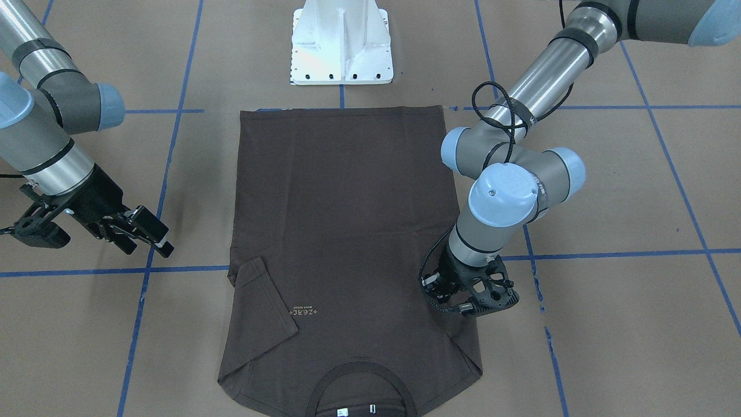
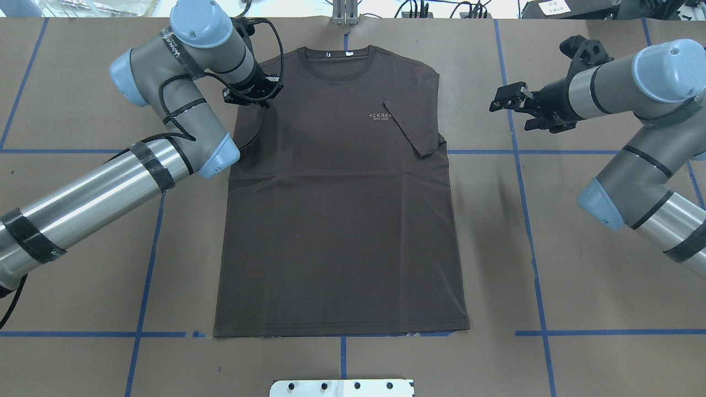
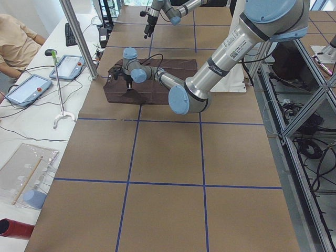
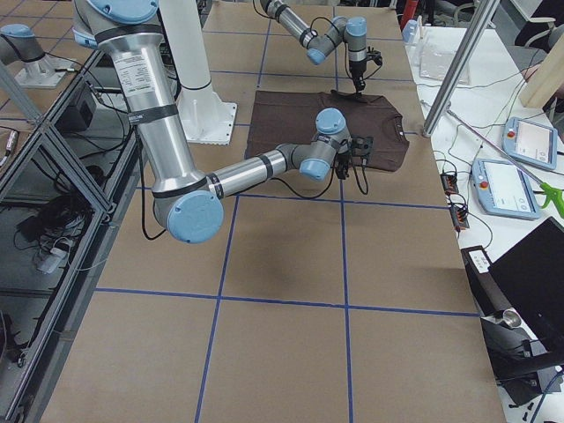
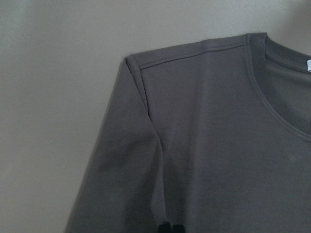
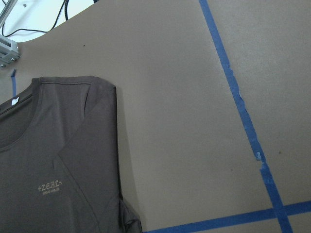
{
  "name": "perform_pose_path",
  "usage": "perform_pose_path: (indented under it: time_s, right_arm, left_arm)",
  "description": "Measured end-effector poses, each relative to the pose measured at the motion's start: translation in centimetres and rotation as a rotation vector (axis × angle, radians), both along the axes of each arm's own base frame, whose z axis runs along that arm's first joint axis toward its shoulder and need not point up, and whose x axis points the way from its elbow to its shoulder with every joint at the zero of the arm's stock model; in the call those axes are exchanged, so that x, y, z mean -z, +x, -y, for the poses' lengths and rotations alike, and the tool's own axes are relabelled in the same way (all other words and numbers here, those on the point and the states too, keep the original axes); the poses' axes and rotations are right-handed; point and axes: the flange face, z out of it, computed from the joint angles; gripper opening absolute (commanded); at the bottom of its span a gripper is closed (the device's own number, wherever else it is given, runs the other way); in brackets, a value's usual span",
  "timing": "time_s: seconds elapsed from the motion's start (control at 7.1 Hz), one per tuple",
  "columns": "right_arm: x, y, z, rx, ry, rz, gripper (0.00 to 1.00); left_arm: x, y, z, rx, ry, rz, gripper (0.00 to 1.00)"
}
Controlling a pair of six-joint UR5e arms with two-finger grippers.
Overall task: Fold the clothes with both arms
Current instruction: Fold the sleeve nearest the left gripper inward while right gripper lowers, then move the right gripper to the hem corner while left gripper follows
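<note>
T-shirt [image 2: 336, 220] flat on table [image 2: 579, 264], sleeve folded inward.

T-shirt [image 1: 347, 220] collar [image 1: 360, 367] partly beyond front view's bottom edge; chest lettering [image 1: 304, 311] illegibly small.

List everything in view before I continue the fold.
T-shirt: one, dark brown, flat mid-table, one sleeve folded onto the chest.
Table: one, brown, blue tape lines.
Pedestal base: one, white, beyond the shirt's hem.
Tablets: two, grey, side bench.
Person: one, beige sleeve, at that bench.
Arms: two, silver-grey, either side of the shirt.
Left gripper: one, black, down at the shirt's shoulder, grip unclear.
Right gripper: one, black, open, over the table beside the shirt.
</note>
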Motion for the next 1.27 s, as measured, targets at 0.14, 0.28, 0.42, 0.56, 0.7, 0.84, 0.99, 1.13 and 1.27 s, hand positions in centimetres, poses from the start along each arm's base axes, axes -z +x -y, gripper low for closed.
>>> perform_pose_path:
  time_s: [0.14,0.28,0.42,0.56,0.7,0.84,0.99,1.13,1.27]
  right_arm:
    - [0.0,0.0,0.0,0.001,0.001,0.000,1.00]
    - [0.4,-0.3,-0.1,0.006,0.002,0.006,1.00]
    - [1.4,-1.2,-0.9,0.016,-0.002,0.026,1.00]
    - [3.3,-2.3,-2.6,0.025,-0.018,0.066,1.00]
    - [5.7,-3.2,-5.2,0.030,-0.075,0.118,1.00]
    - [7.5,-4.9,-8.5,0.041,-0.178,0.152,1.00]
    - [8.8,-7.1,-12.5,0.077,-0.267,0.151,1.00]
    - [9.2,-9.2,-17.9,0.119,-0.307,0.122,1.00]
    - [9.0,-10.7,-23.8,0.126,-0.309,0.080,1.00]
  left_arm:
    - [0.0,0.4,0.5,0.007,0.015,-0.012,0.62]
    - [0.1,0.7,0.8,0.009,0.031,-0.027,0.76]
    - [0.5,0.4,0.5,0.007,0.055,-0.051,0.77]
    - [0.8,-0.3,-1.0,-0.001,0.092,-0.088,0.77]
    - [0.9,-1.4,-4.0,-0.033,0.122,-0.136,0.77]
    - [0.9,-2.5,-7.6,-0.083,0.139,-0.185,0.77]
    - [0.4,-4.5,-11.1,-0.121,0.158,-0.225,0.77]
    - [-0.5,-7.1,-14.7,-0.151,0.166,-0.255,0.77]
    - [-1.3,-9.0,-17.3,-0.168,0.154,-0.275,0.77]
